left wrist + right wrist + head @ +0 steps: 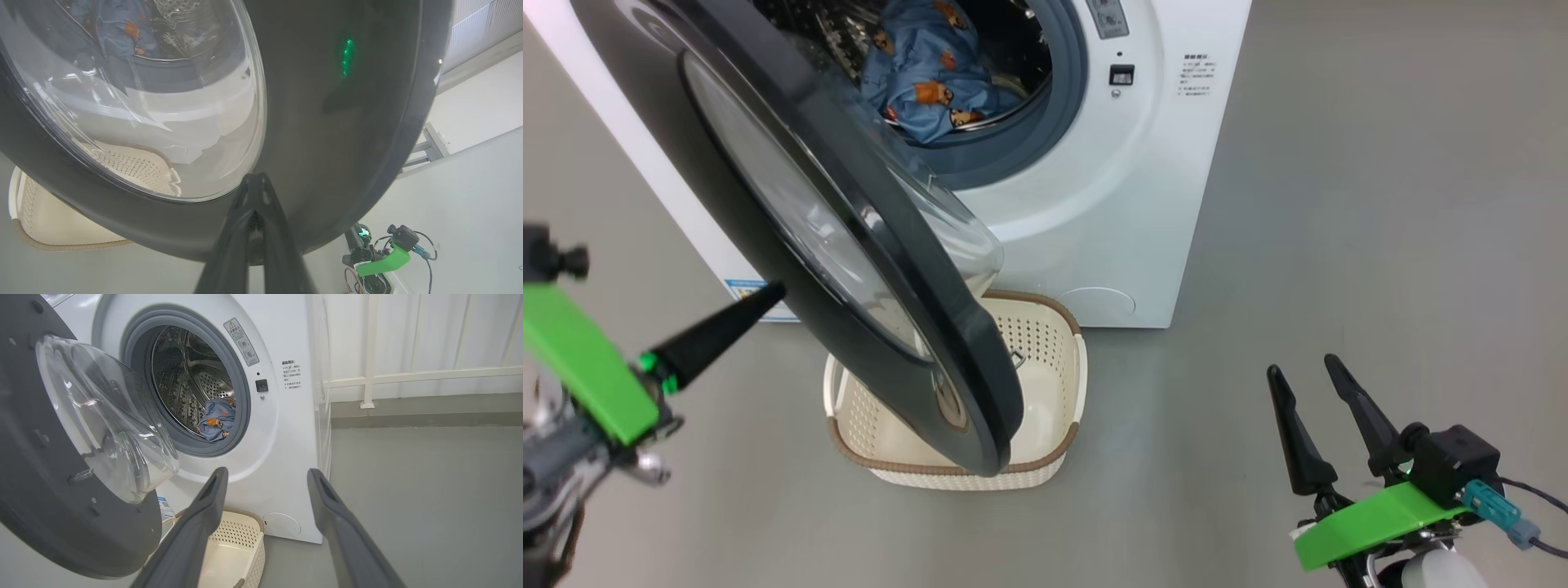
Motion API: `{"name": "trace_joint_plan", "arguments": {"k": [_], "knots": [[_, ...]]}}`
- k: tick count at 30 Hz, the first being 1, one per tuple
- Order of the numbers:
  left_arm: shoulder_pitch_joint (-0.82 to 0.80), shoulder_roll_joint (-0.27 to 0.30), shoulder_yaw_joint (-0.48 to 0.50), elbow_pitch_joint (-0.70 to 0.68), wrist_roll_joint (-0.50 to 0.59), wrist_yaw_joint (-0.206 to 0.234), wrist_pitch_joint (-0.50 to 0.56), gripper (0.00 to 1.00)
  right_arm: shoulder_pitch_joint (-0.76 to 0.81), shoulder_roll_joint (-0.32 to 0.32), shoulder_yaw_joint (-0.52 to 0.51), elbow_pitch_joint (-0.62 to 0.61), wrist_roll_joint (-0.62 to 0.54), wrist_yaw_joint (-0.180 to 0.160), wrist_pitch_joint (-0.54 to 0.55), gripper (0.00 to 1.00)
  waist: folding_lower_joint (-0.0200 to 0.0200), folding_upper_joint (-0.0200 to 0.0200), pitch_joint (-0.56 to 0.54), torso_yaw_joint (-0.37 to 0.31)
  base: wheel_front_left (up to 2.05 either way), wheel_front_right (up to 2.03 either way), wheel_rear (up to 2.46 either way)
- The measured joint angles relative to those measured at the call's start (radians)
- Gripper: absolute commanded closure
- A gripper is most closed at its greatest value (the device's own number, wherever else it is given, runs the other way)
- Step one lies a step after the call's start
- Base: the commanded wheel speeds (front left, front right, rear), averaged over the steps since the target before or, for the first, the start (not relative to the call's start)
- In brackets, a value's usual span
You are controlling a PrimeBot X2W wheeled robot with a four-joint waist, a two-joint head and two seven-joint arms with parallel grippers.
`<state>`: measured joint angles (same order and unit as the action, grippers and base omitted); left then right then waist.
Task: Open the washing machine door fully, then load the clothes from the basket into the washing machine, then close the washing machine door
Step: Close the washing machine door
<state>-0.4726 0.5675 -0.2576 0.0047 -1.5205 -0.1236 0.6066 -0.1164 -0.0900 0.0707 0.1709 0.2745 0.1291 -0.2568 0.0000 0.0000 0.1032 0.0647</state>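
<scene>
Washing machine door [347, 122] against closed left end effector [255, 181]

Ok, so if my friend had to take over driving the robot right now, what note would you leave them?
Left gripper: shut, holding nothing, tip at the outer face of the washing machine door, seemingly pushing it.
Right gripper: open, empty, off to the right above the floor.
Things: the blue printed garment lies inside the washing machine. The basket stands in front, under the door; the part you can see is bare.
Done: door opened, garment loaded.
Left: check the hidden part of the basket, then swing the half-open door shut.
</scene>
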Motion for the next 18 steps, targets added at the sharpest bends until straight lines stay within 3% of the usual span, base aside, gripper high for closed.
{"name": "trace_joint_plan", "arguments": {"k": [3, 6, 8, 11, 18], "knots": [[0.063, 0.019, 0.003, -0.002, 0.042, 0.0, -0.073, 0.85, 0.013, -0.002, 0.0, 0.0, 0.0, 0.0, 0.0, 0.0, 0.0, 0.0, -0.007, 0.003, 0.0, 0.0, 0.0], [0.134, 0.031, 0.001, -0.001, 0.076, 0.0, -0.164, 0.53, 0.023, -0.006, -0.001, 0.001, 0.0, 0.0, 0.0, 0.0, 0.0, 0.0, -0.013, 0.001, 0.0, 0.0, 0.0], [0.185, 0.033, -0.003, 0.002, 0.078, 0.0, -0.22, 0.22, 0.026, -0.008, -0.004, 0.0, 0.002, 0.0, 0.0, 0.0, 0.0, 0.0, -0.016, -0.003, 0.0, 0.0, 0.0], [0.254, 0.043, -0.027, 0.016, 0.098, 0.0, -0.304, 0.0, 0.036, -0.011, -0.011, -0.001, 0.002, 0.0, 0.0, 0.0, 0.0, 0.0, -0.018, -0.011, 0.0, 0.0, 0.0], [0.36, 0.059, -0.08, 0.096, 0.122, 0.0, -0.502, 0.0, 0.036, -0.018, -0.015, -0.004, 0.002, 0.0, 0.0, 0.0, 0.0, 0.0, -0.015, -0.038, 0.0, 0.0, 0.0]]}}
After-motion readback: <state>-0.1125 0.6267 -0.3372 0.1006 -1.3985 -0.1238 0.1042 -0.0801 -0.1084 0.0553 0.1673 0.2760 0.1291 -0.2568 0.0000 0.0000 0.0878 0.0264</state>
